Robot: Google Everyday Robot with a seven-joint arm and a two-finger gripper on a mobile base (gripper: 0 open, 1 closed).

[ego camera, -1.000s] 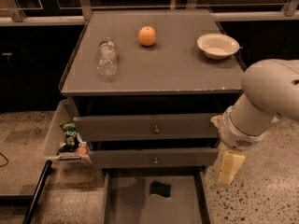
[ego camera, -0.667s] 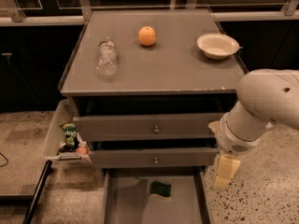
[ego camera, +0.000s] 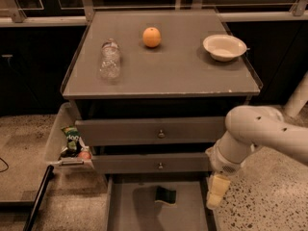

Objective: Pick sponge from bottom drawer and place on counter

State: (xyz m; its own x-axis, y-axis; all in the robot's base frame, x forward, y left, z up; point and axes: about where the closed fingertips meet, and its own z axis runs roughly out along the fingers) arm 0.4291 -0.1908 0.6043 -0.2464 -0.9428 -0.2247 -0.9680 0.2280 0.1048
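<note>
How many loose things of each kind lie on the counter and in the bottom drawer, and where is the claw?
Bottle: 1
Orange: 1
Bowl: 1
Sponge: 1
Total: 4
The claw hangs above the right edge of the bottom drawer.

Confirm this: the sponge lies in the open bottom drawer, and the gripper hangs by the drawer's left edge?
No: the camera view shows the gripper by the bottom drawer's right edge, not its left. The sponge does lie in that open drawer.

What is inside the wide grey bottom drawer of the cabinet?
One small dark green sponge on the drawer floor. The pale gripper hangs at its right wall. The rear, under upper drawers, is hidden.
</note>
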